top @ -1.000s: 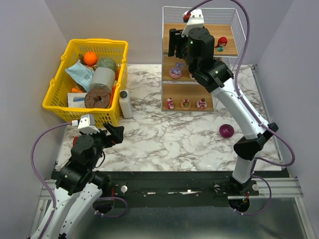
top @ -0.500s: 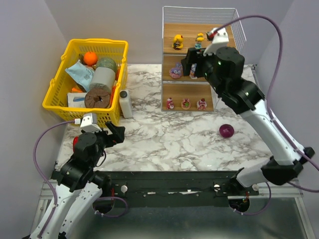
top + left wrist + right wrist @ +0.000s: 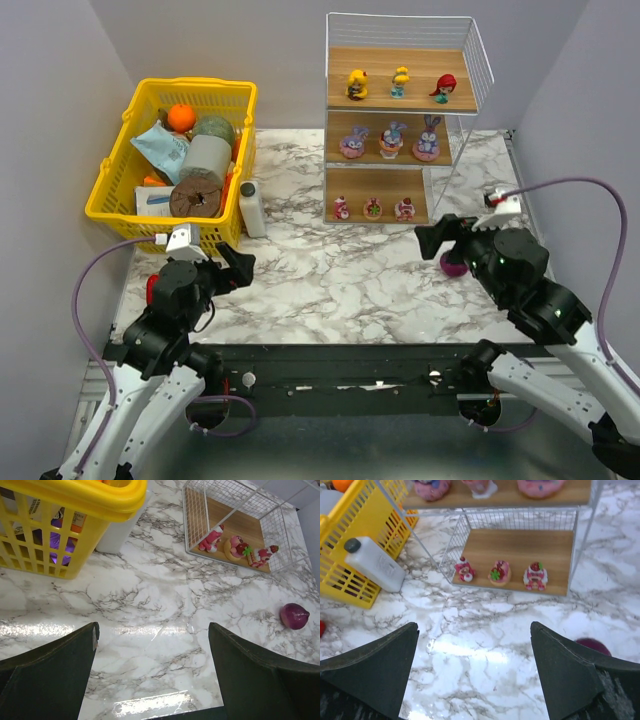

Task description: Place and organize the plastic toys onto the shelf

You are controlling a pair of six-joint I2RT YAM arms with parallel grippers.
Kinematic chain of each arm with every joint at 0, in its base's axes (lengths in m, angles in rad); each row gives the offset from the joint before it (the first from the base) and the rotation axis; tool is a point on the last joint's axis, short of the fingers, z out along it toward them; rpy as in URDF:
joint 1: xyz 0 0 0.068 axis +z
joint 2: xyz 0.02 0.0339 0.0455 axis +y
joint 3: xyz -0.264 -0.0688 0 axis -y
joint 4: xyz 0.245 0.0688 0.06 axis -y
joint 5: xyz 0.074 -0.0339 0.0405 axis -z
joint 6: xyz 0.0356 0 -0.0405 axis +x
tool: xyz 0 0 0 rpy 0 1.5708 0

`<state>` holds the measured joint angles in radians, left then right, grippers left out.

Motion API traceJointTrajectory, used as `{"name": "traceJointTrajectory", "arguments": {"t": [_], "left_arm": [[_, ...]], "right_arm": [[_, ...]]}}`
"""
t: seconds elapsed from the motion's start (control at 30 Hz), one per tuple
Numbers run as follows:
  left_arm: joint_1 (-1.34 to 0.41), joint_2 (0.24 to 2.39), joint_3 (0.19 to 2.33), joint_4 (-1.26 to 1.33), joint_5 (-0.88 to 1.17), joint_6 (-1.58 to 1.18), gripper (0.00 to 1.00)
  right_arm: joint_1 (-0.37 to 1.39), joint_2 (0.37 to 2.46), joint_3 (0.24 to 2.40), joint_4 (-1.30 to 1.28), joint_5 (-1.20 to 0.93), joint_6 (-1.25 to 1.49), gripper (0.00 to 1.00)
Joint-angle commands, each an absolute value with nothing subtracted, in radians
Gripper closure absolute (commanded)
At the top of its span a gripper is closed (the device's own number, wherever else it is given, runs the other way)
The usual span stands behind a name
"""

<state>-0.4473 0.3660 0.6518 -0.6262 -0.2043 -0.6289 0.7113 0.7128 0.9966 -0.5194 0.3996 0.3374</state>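
Toys (image 3: 392,142) upright, three per tier on shelf (image 3: 380,58), facing front; left claw (image 3: 228,266), right claw (image 3: 438,238) wide open, empty.

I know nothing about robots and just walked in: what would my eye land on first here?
Probably the white wire shelf at the back of the marble table, with nine tiny plastic toys lined up three to a tier. Next, the yellow basket crammed with odds and ends at the left, and a lone purple ball on the table near the right claw, which is open and empty.
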Motion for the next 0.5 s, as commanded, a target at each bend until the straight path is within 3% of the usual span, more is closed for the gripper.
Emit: {"name": "traceJointTrajectory", "arguments": {"t": [0.0,0.47], "left_arm": [[-0.449,0.377,0.701,-0.603,-0.149,-0.608,0.01],[-0.449,0.397,0.811,-0.647,-0.169,-0.578,0.01]], "right_arm": [[0.707,0.569,0.901,-0.580,0.462,0.445,0.00],[0.707,0.520,0.881,-0.635,0.471,0.471,0.00]]}}
